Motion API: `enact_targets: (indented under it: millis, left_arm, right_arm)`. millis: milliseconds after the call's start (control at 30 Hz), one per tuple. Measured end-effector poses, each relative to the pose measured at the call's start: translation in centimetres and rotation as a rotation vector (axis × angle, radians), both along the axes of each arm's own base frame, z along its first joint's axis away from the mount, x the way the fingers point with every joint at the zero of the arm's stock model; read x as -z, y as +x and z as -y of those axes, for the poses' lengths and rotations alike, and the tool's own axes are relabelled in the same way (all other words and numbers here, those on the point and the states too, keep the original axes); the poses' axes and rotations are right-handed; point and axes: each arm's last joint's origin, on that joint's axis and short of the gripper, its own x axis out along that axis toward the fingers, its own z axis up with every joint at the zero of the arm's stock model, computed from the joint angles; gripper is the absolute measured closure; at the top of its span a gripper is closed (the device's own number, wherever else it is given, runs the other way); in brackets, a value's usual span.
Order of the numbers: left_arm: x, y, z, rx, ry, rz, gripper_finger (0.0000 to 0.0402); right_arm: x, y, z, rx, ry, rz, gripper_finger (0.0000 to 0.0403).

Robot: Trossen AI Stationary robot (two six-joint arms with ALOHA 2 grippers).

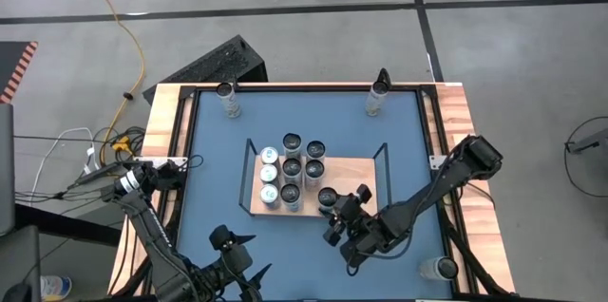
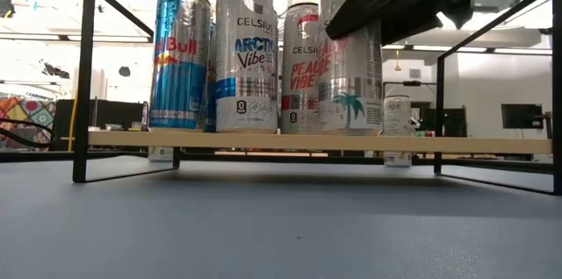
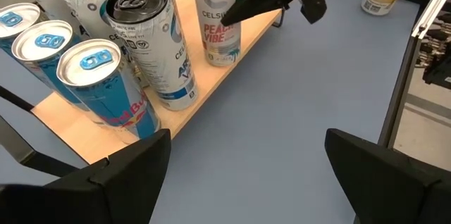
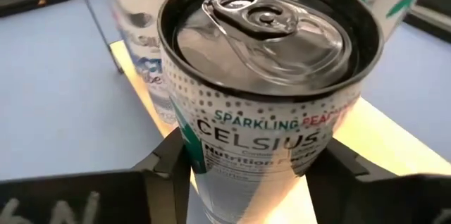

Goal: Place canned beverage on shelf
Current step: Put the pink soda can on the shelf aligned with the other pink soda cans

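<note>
High view: The shelf (image 1: 353, 171) sits at the centre of the blue surface (image 1: 218, 164). A cluster of cans (image 1: 290, 171) occupies the shelf's left half. The right hand (image 1: 338, 210) is at the shelf's near edge, positioned around one can (image 1: 328, 197) that stands on the board just beside the cluster. The left hand (image 1: 249, 262) waits over the near edge of the surface, left of centre, well apart from the shelf.

Low view: The can (image 2: 351, 60) stands upright on the shelf (image 2: 290, 141), with the right arm covering its upper portion.

Left wrist view: The left hand (image 3: 246, 164) has its fingers spread wide, holding nothing, above bare surface (image 3: 282, 90) near the shelf (image 3: 63, 115).

Right wrist view: The right hand (image 4: 246, 171) has one finger on each side of the can (image 4: 264, 62). The fingers (image 4: 169, 164) lie against the can wall; a firm grip cannot be confirmed.
</note>
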Motion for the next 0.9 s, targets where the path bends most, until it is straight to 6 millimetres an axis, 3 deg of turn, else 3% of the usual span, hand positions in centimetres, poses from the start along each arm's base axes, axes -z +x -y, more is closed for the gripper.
enact_targets:
  millis: [200, 367, 600, 767, 900]
  left_arm:
    - [0.0, 0.0, 0.0, 0.000, 0.000, 0.000, 0.0040]
    - [0.0, 0.0, 0.0, 0.000, 0.000, -0.001, 0.0040]
    - [0.0, 0.0, 0.0, 0.011, 0.013, -0.009, 0.0040]
    - [0.0, 0.0, 0.0, 0.010, 0.015, -0.005, 0.0040]
    - [0.0, 0.0, 0.0, 0.007, 0.015, -0.002, 0.0040]
  right_arm:
    - [-0.1, -0.5, -0.9, -0.101, -0.117, -0.069, 0.0189]
    - [-0.1, -0.9, -1.7, -0.161, -0.169, -0.094, 0.0194]
    - [-1.7, -0.8, -3.7, -0.511, -0.184, -0.138, 0.0192]
    - [-3.8, -1.2, -3.1, -0.678, -0.204, -0.144, 0.0191]
    - [-5.0, -2.0, -1.8, -0.746, -0.199, 0.007, 0.0191]
